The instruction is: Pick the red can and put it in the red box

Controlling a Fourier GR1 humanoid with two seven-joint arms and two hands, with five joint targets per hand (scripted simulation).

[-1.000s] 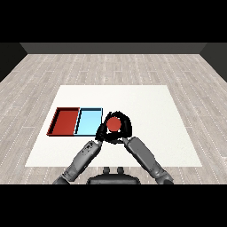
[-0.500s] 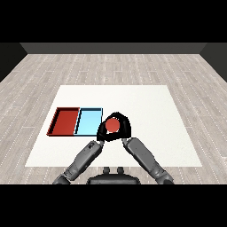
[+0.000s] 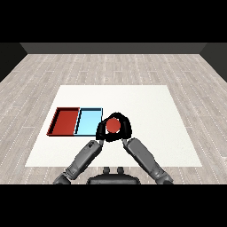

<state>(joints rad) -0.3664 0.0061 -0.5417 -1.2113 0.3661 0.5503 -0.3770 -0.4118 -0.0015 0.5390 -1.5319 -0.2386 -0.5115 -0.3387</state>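
**Can holds still, beside the trays**

Barely moved is the can since a second ago, still just beside the blue tray's right wall. It looks a touch nearer the table's front edge than it was.

Biggest first: the table (image 3: 146, 102) is white, and its left half carries the two trays side by side. The red tray (image 3: 65, 121) sits nearest the left edge, touching the blue tray (image 3: 88, 120) on its right. Neither tray has anything in it.

Now the arms. The right hand (image 3: 125, 128) is curled round the can (image 3: 113, 126), its fingers arching round the far side, so only the red lid shows plainly. Left hand (image 3: 101, 131) presses in close on the can's other side, right against it; whether its fingers are wrapped on or just alongside, I can't tell.

So the can is in hand, but it has not reached its tray. My read: the carry is at a standstill, and the blue tray must be crossed before the release.
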